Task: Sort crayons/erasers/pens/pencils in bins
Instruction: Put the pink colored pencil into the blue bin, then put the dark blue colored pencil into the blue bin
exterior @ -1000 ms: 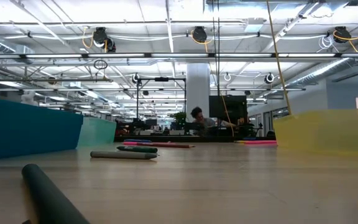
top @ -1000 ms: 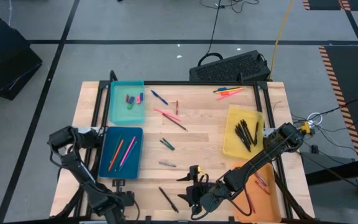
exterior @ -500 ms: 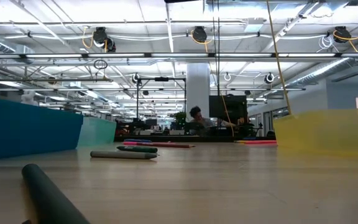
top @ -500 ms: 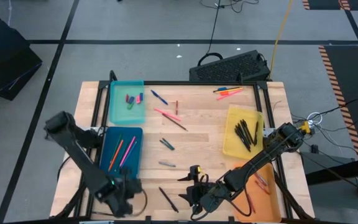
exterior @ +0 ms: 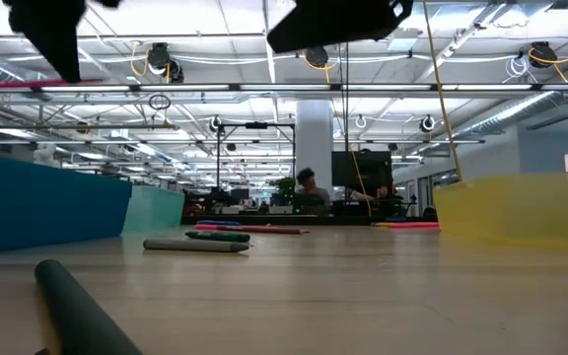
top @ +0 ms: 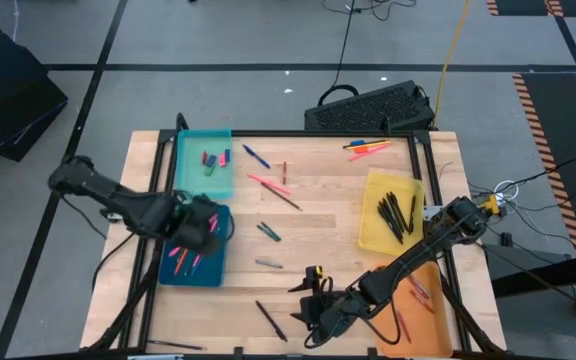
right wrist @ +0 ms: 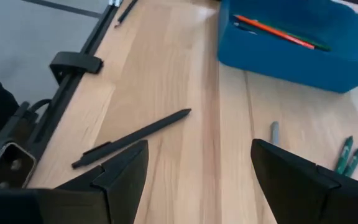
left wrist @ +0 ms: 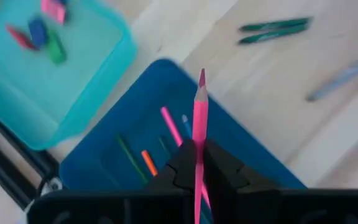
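My left gripper (left wrist: 199, 163) pinches pink pencil (left wrist: 200, 118) over blue bin (left wrist: 135, 134), ready to drop; right gripper (right wrist: 197, 168) spread, waiting nr black pen (right wrist: 132, 139).

Four shallow bins sit on the worktop (top: 308, 215). The teal bin (top: 190, 175) holds small erasers (top: 209, 160). The blue bin (top: 208, 270) just beside it holds pencils (left wrist: 148, 162). The yellow bin (top: 373, 215) holds black pens (top: 396, 213). The orange bin (top: 430, 318) lies near the front edge.

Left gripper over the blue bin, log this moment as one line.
left gripper: shut on pink pencil | above dark blue bin | right gripper: open, raised near black pen
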Robot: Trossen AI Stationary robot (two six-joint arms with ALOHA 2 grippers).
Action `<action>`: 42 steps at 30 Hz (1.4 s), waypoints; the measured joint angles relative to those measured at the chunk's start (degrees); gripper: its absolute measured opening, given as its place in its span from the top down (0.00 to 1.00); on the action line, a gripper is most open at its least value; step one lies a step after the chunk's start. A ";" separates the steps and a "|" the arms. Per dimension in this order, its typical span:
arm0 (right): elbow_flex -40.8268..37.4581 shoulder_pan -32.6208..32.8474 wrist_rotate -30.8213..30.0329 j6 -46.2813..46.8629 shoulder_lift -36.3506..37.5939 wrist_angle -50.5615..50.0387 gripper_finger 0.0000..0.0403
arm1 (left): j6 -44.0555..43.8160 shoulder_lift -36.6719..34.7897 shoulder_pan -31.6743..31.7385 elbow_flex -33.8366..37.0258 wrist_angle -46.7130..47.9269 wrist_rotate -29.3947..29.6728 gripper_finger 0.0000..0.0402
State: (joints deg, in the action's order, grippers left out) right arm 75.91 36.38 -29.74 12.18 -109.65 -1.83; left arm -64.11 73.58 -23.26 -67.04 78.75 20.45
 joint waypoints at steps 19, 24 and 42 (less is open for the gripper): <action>-2.37 1.62 0.00 0.64 0.00 0.24 0.32 | -1.31 -0.04 6.53 25.18 -21.88 -12.91 0.77; -2.46 1.62 -0.06 -1.15 0.00 0.34 0.32 | 4.49 -0.55 4.43 18.50 -21.64 -15.28 0.69; -8.75 1.60 -0.42 1.69 0.00 7.09 0.32 | 6.33 17.79 -33.72 -0.25 -42.78 -5.98 0.92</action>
State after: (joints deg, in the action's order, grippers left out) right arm 67.16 37.99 -30.16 13.87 -109.65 5.26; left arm -57.78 91.37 -56.97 -67.29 35.97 14.47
